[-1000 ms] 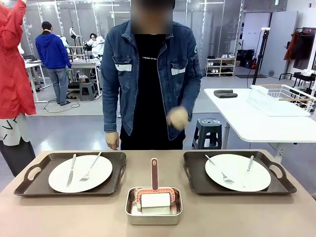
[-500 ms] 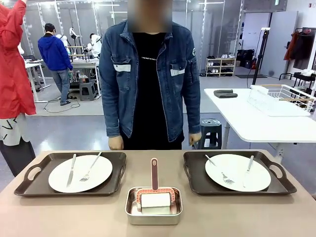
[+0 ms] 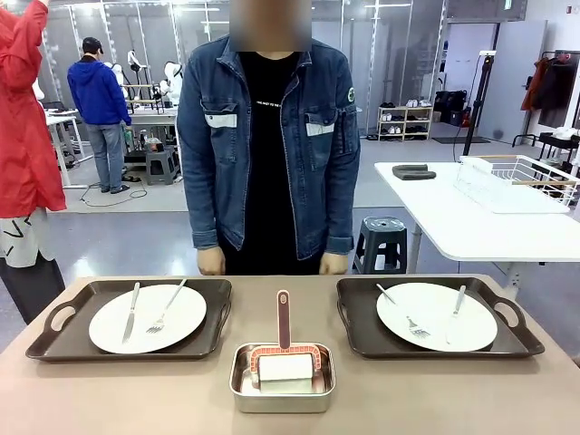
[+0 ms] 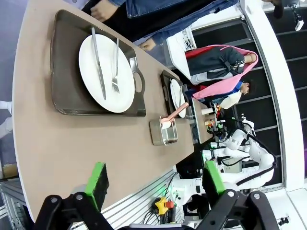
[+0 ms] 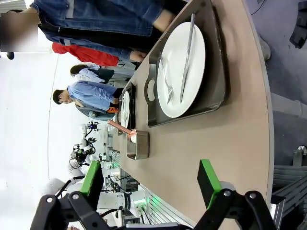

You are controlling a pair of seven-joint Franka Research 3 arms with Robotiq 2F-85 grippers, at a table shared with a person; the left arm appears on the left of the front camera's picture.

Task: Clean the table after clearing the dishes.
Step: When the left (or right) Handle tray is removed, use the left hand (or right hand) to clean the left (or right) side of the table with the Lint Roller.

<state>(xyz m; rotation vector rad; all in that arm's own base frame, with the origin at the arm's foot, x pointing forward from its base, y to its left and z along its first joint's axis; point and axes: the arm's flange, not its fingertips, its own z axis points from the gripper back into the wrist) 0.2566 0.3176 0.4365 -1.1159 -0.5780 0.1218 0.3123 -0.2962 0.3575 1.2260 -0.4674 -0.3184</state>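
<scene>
While the left fingers (image 4: 99,178) and the right fingers (image 5: 208,178) both hang spread wide and empty above the near side of the desk (image 3: 408,399), we find the dishes (image 3: 476,331) not yet cleared: one dark tray (image 3: 91,292) sits at the lower left of the front view and a second tray (image 3: 358,313) at the lower right, each bearing a white plate (image 3: 181,328) with a knife (image 3: 131,313) and a fork (image 3: 166,310) lying loose on it. Between them, at bottom centre, a small steel pan (image 3: 282,391) holds a red-handled brush (image 3: 284,319), and a person (image 3: 269,145) stands at the far side with both hands lowered by the desk's edge. We judge each tray to be stiff and fairly heavy once loaded, the plate breakable and free to slide, and the cutlery apt to skate off at any tilt. To us the cut-out handles (image 3: 47,324) at the short ends look the surest hold, one per set of fingers, so that the tray rises level; a pinch on the thin rim would likely tip it.
</scene>
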